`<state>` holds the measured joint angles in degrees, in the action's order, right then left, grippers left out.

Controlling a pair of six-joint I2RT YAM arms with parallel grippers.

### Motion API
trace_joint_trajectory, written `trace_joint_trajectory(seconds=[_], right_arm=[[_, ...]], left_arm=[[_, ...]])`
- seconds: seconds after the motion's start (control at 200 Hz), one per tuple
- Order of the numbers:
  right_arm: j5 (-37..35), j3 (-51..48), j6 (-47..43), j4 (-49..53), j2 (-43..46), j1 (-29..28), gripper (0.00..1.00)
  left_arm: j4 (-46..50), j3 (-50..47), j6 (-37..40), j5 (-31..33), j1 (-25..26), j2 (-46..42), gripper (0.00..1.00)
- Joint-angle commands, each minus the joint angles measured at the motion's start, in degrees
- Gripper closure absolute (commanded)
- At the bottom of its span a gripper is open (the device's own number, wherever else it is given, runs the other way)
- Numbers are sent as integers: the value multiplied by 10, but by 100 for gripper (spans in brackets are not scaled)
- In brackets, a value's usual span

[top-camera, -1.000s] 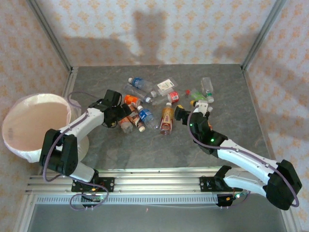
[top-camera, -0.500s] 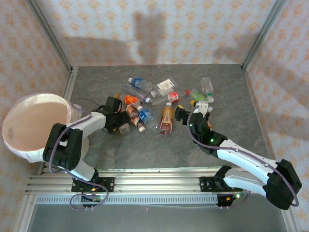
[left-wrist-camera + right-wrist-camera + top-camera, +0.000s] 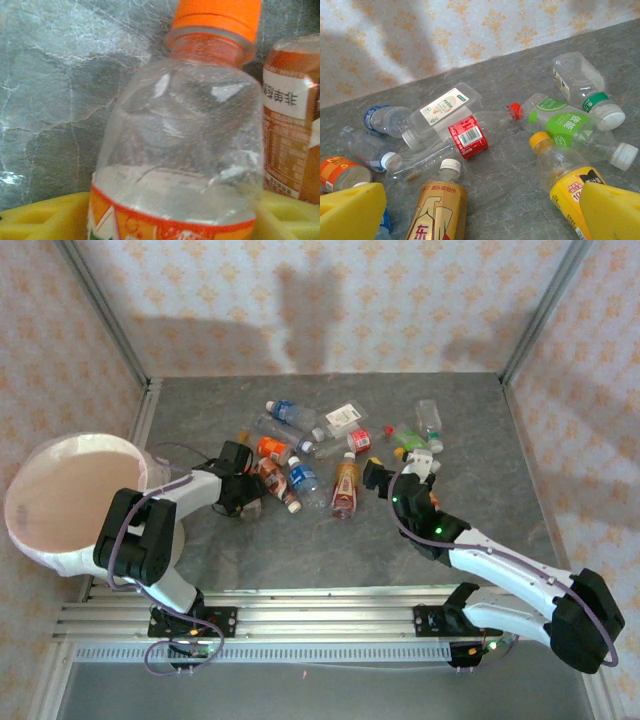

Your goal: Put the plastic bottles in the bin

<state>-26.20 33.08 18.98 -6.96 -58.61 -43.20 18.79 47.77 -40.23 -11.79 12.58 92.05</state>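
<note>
Several plastic bottles (image 3: 330,445) lie scattered on the grey table. My left gripper (image 3: 245,500) is low at the left end of the pile. Its yellow pads (image 3: 40,217) stand on both sides of an orange-capped, orange-labelled bottle (image 3: 185,150) that lies on the table, with a brown-labelled bottle (image 3: 292,135) beside it. My right gripper (image 3: 397,473) stands wide open over the table. A gold-labelled bottle (image 3: 436,212) is by its left pad and a yellow-labelled bottle (image 3: 570,185) by its right pad. The bin (image 3: 70,495) stands at the left, pale pink inside.
Farther from the right gripper lie a red-labelled bottle (image 3: 467,140), a green-labelled one (image 3: 560,122), a green-capped clear one (image 3: 580,82), a white-labelled one (image 3: 445,107) and a blue one (image 3: 382,120). Patterned walls and metal posts (image 3: 110,320) enclose the table.
My left gripper has lowered over the orange-capped bottle, its jaws narrowing onto it. The right arm has not moved.
</note>
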Motion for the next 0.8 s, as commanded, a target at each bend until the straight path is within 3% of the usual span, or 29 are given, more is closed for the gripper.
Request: trace_joint_trajectory(seconds=[0.0, 0.115, 0.54, 0.791], right_arm=[[-13, -4, 8, -8, -7, 1, 1], [-10, -2, 7, -9, -12, 1, 1], [14, 14, -16, -12, -36, 1, 1], [29, 28, -31, -15, -53, 1, 1]], left_arm=[[-53, -14, 20, -28, 0, 23, 33], [-66, -17, 32, -50, 2, 13, 37], [-42, -22, 49, -29, 2, -74, 53], [22, 51, 67, -29, 16, -133, 56]])
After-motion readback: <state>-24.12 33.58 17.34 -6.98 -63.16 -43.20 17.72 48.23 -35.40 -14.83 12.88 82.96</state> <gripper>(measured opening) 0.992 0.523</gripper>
